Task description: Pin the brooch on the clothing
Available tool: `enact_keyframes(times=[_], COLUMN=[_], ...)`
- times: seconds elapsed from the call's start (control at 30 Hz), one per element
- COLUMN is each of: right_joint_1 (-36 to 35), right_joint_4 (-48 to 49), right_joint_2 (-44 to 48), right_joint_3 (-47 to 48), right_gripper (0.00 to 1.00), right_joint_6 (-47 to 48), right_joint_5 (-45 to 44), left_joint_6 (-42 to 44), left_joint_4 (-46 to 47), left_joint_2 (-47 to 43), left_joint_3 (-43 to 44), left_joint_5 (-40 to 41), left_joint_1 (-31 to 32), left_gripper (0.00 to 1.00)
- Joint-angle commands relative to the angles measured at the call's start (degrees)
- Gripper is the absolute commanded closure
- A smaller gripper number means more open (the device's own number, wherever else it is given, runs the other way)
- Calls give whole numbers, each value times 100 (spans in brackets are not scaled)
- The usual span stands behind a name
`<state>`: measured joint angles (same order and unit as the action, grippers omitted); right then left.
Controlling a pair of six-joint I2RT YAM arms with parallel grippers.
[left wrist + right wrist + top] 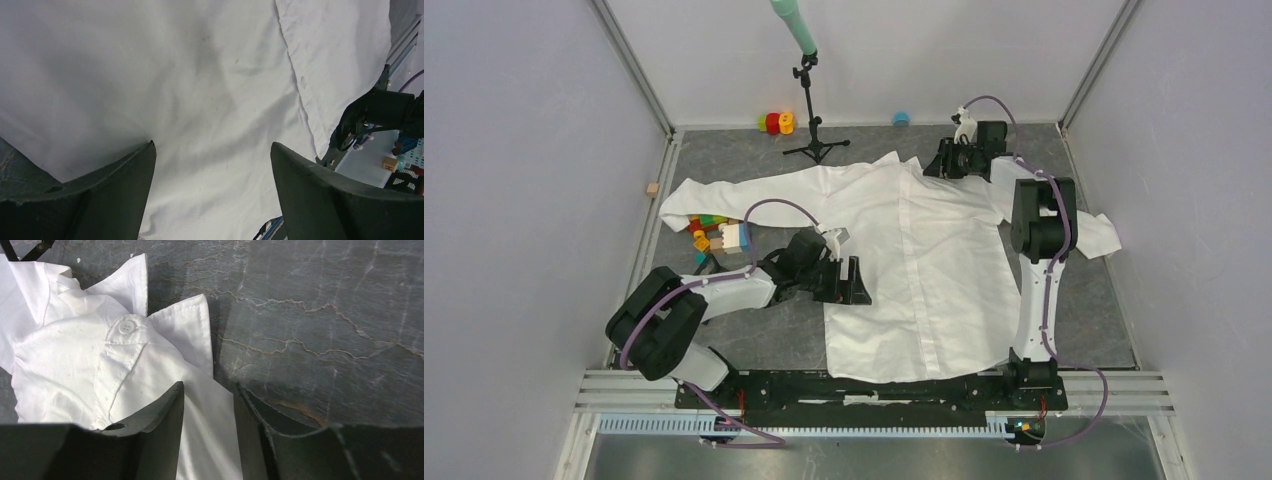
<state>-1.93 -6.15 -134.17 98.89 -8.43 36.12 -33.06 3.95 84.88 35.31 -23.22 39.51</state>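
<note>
The white shirt [924, 250] lies spread on the grey table [774, 335], collar at the far side. No brooch shows in any view. My left gripper [856, 282] sits at the shirt's left edge with its jaws wide open; in the left wrist view [212, 147] only plain white fabric [200, 75] lies between them. My right gripper [944, 160] is at the collar. In the right wrist view [209, 386] its jaws stand a narrow gap apart, with a strip of shirt fabric [75, 355] running between them, next to the collar button [125, 327].
A pile of coloured toy blocks [714, 235] lies by the left sleeve. A black stand [812, 135], red and yellow toys [774, 123] and a blue piece [901, 119] are at the back wall. A small wooden cube [653, 188] lies far left.
</note>
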Motion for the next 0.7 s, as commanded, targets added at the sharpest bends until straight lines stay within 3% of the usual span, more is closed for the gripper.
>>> enact_keyframes(times=[0.0, 0.1, 0.23, 0.47, 0.67], right_joint_1=[-15, -11, -17, -13, -27], right_joint_4=[176, 294, 662, 1919, 2120], right_joint_2=[-235, -393, -297, 454, 582], right_joint_3=[381, 458, 288, -424, -419], right_gripper=[57, 69, 100, 100, 100], right_joint_6=[-298, -509, -622, -667, -352], right_joint_5=[463, 682, 485, -934, -1341], left_joint_6=[-378, -430, -452, -495, -587], left_joint_4=[-352, -602, -872, -1258, -1308], left_joint_2=[-31, -147, -382, -789, -1012], left_joint_3=[-45, -83, -118, -278, -395], left_joint_5=[433, 564, 732, 890, 958], left_joint_1=[13, 13, 13, 13, 13], left_gripper=[10, 9, 9, 8, 7])
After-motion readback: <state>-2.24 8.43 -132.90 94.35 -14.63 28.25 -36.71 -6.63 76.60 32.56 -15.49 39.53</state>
